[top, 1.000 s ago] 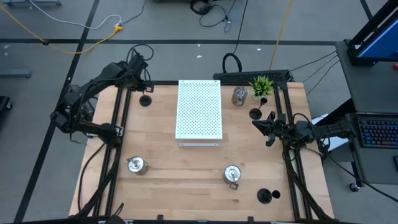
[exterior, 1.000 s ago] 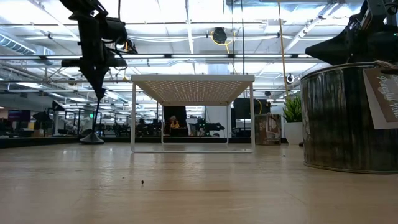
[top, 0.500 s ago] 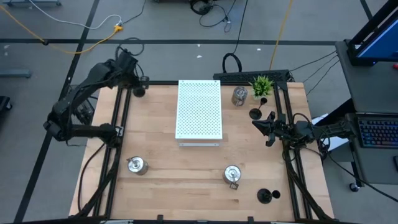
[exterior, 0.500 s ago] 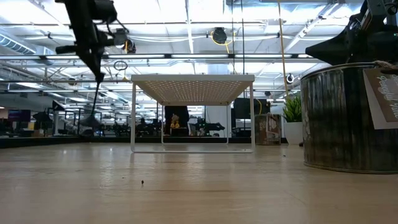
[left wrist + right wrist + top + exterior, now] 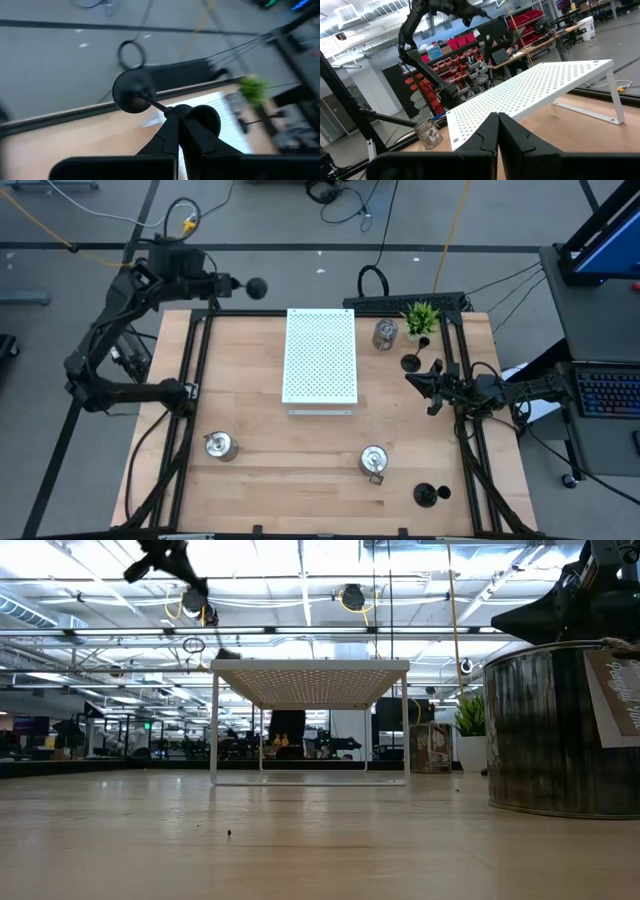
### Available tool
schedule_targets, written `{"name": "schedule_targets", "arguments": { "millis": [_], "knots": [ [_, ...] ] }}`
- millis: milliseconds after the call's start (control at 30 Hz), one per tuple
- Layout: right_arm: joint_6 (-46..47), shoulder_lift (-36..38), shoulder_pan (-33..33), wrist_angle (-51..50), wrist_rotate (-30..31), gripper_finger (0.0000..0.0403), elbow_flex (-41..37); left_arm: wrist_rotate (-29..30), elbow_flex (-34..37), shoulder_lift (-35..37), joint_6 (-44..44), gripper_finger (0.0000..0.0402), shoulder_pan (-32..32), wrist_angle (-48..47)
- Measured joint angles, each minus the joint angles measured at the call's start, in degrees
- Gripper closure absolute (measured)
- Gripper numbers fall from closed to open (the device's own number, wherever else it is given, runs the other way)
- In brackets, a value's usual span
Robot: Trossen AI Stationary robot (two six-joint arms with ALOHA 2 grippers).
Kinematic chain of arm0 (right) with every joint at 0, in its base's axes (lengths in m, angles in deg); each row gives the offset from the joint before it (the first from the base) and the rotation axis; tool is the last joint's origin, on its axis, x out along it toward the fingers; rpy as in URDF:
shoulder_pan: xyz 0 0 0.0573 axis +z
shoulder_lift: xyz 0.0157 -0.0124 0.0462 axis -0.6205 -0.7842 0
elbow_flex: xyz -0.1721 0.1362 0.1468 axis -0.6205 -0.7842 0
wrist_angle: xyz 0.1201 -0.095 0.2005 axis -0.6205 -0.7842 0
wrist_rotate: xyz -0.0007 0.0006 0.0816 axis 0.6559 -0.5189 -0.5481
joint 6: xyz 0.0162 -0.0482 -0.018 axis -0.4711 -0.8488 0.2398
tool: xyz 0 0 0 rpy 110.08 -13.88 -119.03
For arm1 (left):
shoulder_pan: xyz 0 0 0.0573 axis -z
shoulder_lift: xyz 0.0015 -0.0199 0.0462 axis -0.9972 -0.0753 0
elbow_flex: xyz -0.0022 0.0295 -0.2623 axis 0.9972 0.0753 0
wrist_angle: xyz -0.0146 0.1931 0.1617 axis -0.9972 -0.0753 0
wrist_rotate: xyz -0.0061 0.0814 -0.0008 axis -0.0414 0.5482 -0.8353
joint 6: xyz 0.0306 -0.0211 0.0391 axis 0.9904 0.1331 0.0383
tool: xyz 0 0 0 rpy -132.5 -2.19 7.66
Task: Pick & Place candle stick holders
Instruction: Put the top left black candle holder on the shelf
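Black and matte, a candle stick holder (image 5: pixel 256 286) hangs in the air beyond the worktop's (image 5: pixel 250 430) far left corner, its thin stem pinched in the left hand (image 5: pixel 172 114) — round base pointing out toward the white perforated board (image 5: pixel 320 355). The right hand (image 5: pixel 412 380) waits at the worktop's right edge, fingers pressed together on nothing. Two more black holders stand on that side, one near the green plant (image 5: pixel 421 317) and one (image 5: pixel 426 495) at the near right corner. Three silver holders sit apart — one (image 5: pixel 385 333) beside the plant, two (image 5: pixel 219 445) toward the near edge.
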Motion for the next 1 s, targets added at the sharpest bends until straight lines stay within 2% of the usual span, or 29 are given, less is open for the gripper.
{"name": "schedule_targets", "arguments": {
  "millis": [200, 533, 667, 1000],
  "knots": [
    [0.1, 0.0, 0.0, 0.0, 0.0, 0.0403, 0.0, -3.6, -1.5, -0.6, -2.1, 0.0399, 3.0, 2.0],
    [0.2, 0.0, 0.0, 0.3, 0.6, 0.0403, 0.0, -3.7, -1.5, -0.8, -5.0, 0.0399, 7.1, 3.2],
    [0.2, 0.0, 0.0, 2.7, 3.4, 0.0403, 0.0, -5.1, -1.5, -0.8, -6.1, 0.0399, 8.3, 5.5],
    [-9.0, -0.1, 0.0, 15.6, 3.4, 0.0403, 0.0, -5.3, -1.6, -0.9, -9.2, 0.0399, 12.1, 6.5]
  ]
}}
